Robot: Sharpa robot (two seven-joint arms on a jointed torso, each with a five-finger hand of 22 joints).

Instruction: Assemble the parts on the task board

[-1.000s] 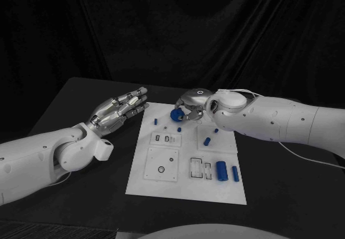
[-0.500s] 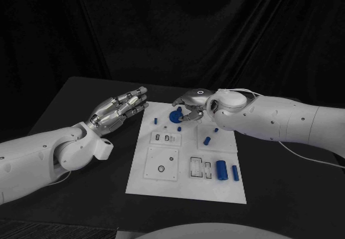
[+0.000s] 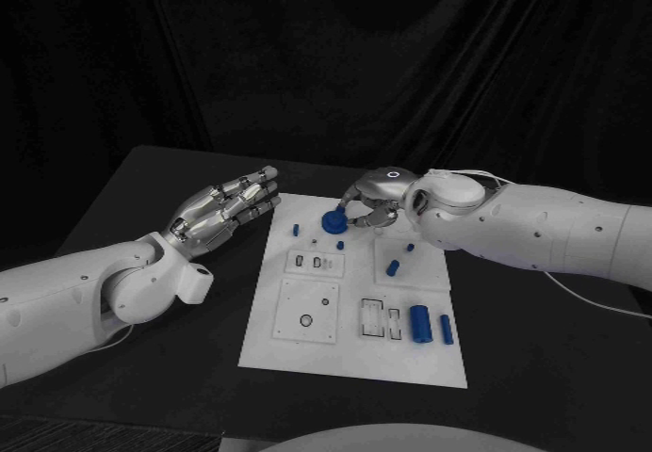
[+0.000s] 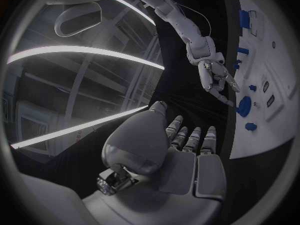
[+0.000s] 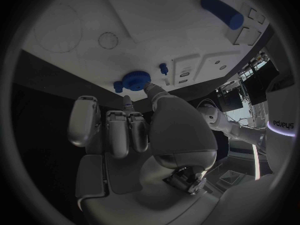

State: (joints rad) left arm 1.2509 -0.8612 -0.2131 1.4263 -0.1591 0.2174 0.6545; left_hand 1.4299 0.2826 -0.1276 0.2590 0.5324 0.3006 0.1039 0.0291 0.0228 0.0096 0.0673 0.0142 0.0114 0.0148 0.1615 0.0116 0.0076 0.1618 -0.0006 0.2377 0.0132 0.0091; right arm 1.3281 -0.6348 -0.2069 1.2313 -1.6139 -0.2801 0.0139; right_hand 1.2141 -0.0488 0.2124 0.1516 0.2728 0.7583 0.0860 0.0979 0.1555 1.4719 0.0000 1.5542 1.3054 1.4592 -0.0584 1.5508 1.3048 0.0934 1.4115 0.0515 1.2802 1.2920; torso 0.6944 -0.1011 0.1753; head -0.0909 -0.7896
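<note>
Blue round part [image 3: 332, 222], disc-shaped, sits at the far end of the white task board [image 3: 307, 347], and the right hand [image 3: 372, 204] has let go of it and is drawing away. It lies flat on the board, face up. Just beside it stands a small blue peg [image 3: 297, 229], upright. A long blue cylinder [image 3: 420, 322] lies at the near right, its axis running near to far. Left hand [image 3: 221, 210] hovers beside the board's left edge, fingers straight, holding nothing.
</note>
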